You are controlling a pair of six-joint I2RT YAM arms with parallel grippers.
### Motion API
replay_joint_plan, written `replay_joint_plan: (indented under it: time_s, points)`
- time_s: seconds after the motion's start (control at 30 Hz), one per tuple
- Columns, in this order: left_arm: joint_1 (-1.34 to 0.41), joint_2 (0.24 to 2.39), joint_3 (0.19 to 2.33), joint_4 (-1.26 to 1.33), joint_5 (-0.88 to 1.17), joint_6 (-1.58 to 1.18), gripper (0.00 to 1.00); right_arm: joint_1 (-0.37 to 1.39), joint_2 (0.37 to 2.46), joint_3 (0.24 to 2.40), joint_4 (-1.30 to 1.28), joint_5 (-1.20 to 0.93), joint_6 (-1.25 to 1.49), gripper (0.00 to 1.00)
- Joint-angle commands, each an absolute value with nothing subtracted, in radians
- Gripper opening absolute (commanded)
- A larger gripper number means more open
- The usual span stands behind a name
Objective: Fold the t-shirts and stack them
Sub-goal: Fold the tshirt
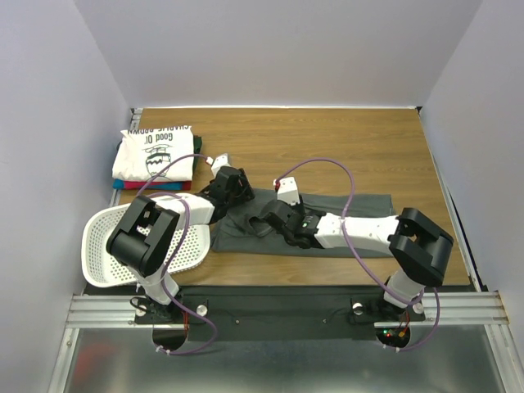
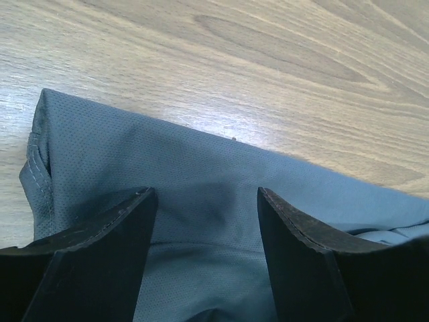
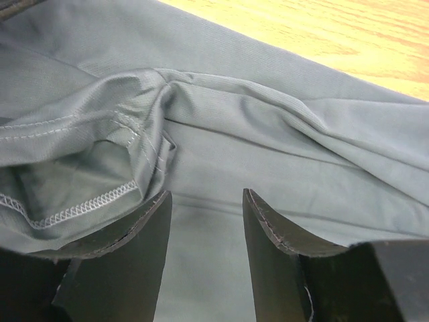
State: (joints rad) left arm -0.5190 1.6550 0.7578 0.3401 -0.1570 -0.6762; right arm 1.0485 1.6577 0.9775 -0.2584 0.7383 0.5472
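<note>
Charcoal-grey cloth t-shirt (image 1: 368, 209) lying pretty rumpled across the middle of the wooden table (image 1: 327, 139). Left gripper (image 1: 232, 184) low over its left end, fingers spread, pinching nothing. Right gripper (image 1: 274, 214) just beside it, over a bunched stitched hem, spread too. White printed tee (image 1: 155, 151) topping the folded pile (image 1: 131, 185) at far left, white perforated plastic basket (image 1: 102, 246) nearer.

Open tabletop (image 1: 344, 147) far and right; t-shirt stack (image 1: 155, 151), basket (image 1: 100, 244) at left.
</note>
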Motion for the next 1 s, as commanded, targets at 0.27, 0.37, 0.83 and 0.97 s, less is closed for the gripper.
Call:
replay_joint_plan:
  time_s: [0.27, 0.37, 0.83, 0.97]
  points:
    - [-0.503, 1.624, 0.736, 0.344, -0.144, -0.647, 0.72, 1.069, 1.575, 0.983, -0.175, 0.615, 0.497, 0.53]
    - [-0.503, 1.632, 0.752, 0.337, -0.133, -0.641, 0.72, 1.078, 1.565, 0.973, -0.085, 0.549, 0.473, 0.53]
    - [-0.502, 1.646, 0.798, 0.322, -0.086, -0.626, 0.71, 1.077, 1.769, 1.054, 0.070, 0.554, 0.336, 0.53]
    - [-0.502, 1.646, 0.801, 0.321, -0.081, -0.626, 0.71, 1.078, 1.798, 1.063, 0.107, 0.598, 0.310, 0.53]
